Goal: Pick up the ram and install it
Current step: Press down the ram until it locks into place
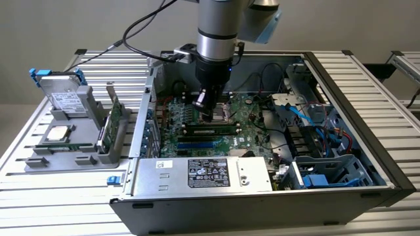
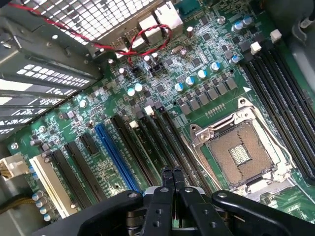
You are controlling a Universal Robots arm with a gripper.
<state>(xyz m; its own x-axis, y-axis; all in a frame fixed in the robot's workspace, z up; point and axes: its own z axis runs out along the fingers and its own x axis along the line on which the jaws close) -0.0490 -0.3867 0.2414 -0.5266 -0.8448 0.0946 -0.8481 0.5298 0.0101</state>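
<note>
A slatted aluminium bench carries an open black steel computer case (image 1: 387, 167); inside lies the green motherboard (image 2: 197, 83). The arm's black two-finger gripper (image 1: 211, 115) hangs low over the board with its fingers pressed together and nothing between them, as the wrist view's gripper (image 2: 172, 173) confirms. The ram (image 1: 210, 129), a long thin green stick with black chips, appears to stand in a memory slot just beside the fingertips. The work looks to be at seating; finishing calls for a straight downward press until the latches catch.
</note>
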